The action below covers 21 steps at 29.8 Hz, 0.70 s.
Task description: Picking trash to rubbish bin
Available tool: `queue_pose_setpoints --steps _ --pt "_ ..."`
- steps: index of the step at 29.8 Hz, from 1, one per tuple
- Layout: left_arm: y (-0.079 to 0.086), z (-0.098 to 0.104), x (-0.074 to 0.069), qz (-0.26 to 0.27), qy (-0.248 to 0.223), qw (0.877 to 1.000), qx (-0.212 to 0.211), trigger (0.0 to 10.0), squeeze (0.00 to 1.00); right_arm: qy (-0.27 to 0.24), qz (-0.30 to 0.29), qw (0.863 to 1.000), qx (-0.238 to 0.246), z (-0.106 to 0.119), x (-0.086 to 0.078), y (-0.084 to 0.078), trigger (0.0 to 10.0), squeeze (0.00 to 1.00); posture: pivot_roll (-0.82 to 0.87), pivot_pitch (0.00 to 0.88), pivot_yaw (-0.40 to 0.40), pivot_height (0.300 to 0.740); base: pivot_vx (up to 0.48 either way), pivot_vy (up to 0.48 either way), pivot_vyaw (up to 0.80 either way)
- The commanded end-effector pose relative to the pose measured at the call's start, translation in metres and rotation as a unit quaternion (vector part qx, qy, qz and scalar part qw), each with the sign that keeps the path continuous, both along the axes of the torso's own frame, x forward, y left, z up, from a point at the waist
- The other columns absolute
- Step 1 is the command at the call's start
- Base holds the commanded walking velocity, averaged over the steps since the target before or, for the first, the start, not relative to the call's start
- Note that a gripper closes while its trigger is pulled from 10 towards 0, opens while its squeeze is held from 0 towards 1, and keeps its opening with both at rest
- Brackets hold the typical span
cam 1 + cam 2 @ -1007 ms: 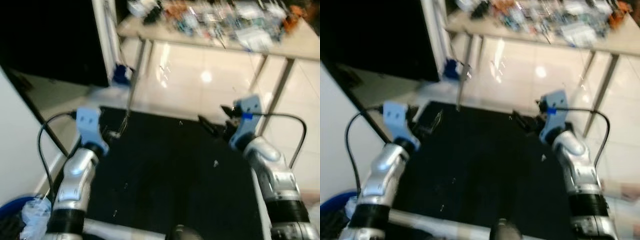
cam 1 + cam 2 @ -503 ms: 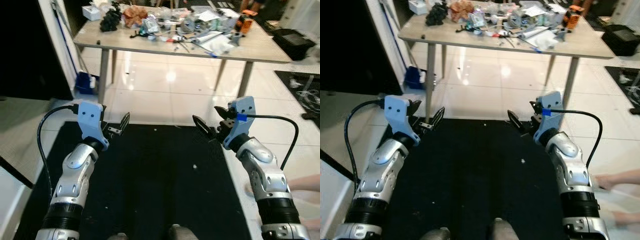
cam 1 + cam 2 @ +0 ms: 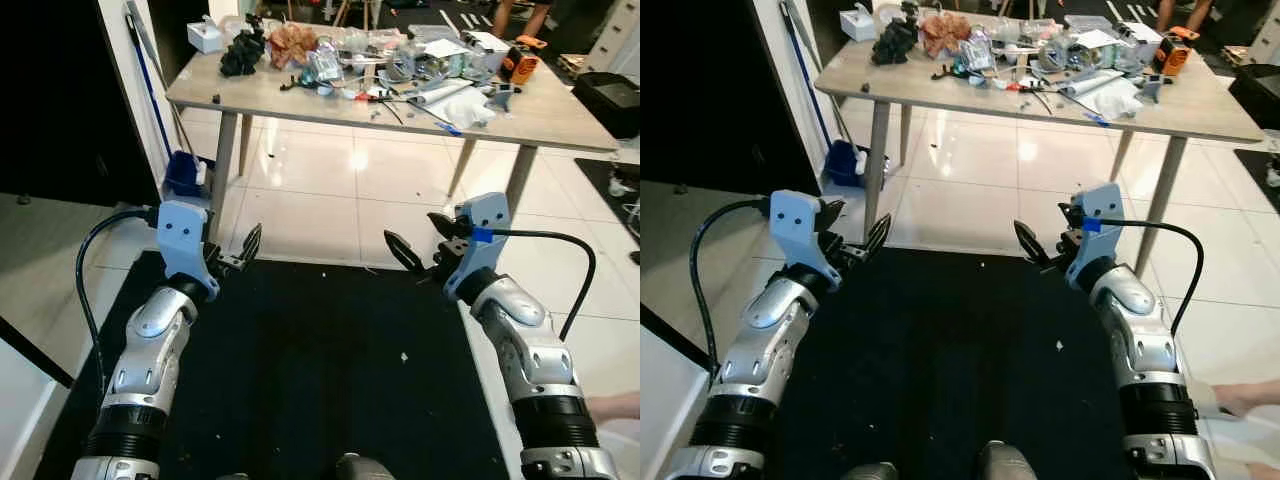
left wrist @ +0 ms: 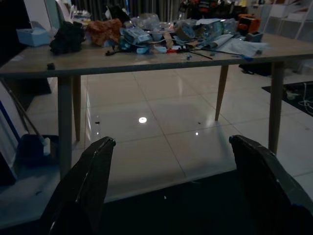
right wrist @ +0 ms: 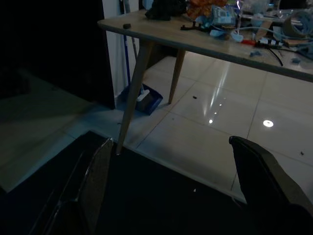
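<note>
Both arms are raised forward over a black floor mat [image 3: 320, 370], which lies on glossy white floor tiles [image 3: 330, 190]. The left gripper [image 3: 243, 250] hangs above the mat's far left edge with its two black fingers spread and nothing between them; the right gripper [image 3: 420, 245] hangs above the far right edge, its fingers likewise parted and empty. Beyond the mat stands a light wooden table [image 3: 560, 120] on slim legs. The trash [image 3: 370, 60] lies heaped along the far side of its tabletop: a dark crumpled lump [image 3: 243, 55] and an orange-brown wad [image 3: 293, 40] toward the left corner, then clear plastic wrappers, cables and papers [image 3: 470, 95] across the middle, and an orange and black device [image 3: 520, 62] near the right corner. A white tissue box [image 3: 204, 37] sits at the far left corner. A blue dustpan [image 3: 186, 172] rests on the floor beside the table's left leg, against the white wall. A person's bare foot [image 3: 1240, 395] shows at the right edge.
</note>
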State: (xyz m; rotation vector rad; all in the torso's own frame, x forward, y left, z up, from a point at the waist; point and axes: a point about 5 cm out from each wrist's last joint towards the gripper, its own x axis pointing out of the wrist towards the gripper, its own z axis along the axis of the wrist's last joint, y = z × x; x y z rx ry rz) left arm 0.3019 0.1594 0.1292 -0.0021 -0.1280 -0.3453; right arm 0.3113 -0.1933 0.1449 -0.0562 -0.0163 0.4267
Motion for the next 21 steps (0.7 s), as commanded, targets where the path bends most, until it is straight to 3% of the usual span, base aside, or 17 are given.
queue_pose_setpoints --steps 1,6,21 --pt "-0.0033 0.0000 -0.0002 -0.009 0.000 1.000 0.004 10.0 0.00 0.002 -0.006 1.000 -0.005 -0.0001 -0.0002 -0.0038 10.0 0.00 -0.06 0.000 -0.028 0.740 0.360 0.000 -0.80" --pt "-0.0039 0.0002 -0.0002 -0.011 -0.001 1.000 0.004 10.0 0.00 0.002 -0.007 1.000 -0.004 0.0000 0.0000 -0.0042 10.0 0.00 -0.06 0.000 -0.028 0.740 0.362 0.000 -0.80" --pt "-0.0057 -0.0006 -0.0001 -0.016 0.001 1.000 0.011 10.0 0.00 0.000 -0.011 1.000 -0.007 0.0001 0.0008 -0.0040 10.0 0.00 -0.06 0.000 -0.029 0.740 0.430 0.000 0.00"
